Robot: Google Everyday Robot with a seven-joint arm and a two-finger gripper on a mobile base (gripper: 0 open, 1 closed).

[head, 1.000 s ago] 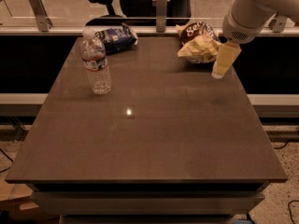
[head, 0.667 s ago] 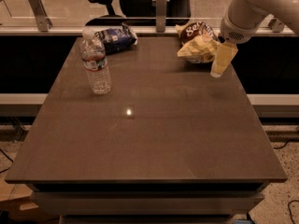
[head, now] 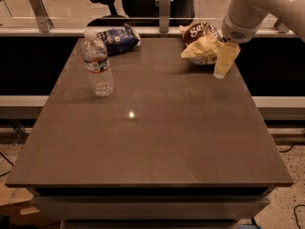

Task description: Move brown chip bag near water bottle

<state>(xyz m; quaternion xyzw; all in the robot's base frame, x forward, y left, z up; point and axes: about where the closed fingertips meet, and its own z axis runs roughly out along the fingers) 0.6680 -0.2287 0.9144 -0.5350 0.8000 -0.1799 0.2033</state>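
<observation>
Your step in hand looks like securing the brown chip bag [head: 199, 43], which lies well to the right of the water bottle [head: 97, 63] and somewhat behind it, by the far edge of the table [head: 152, 142]. Take the bag's crumpled body, not a loose edge, and lift it clear before carrying it toward the bottle. Set it down just to the bottle's right, near but not touching, since the bottle stands upright and would tip easily. Keep away from the dark blue snack bag [head: 116, 36] just behind the bottle. The arm reaches in from beyond the bag, on the side away from the bottle. The gripper [head: 224, 61] points down, slightly tilted, at the bag's right side. It is not clamped on the bag, but you cannot tell whether it is parted.
</observation>
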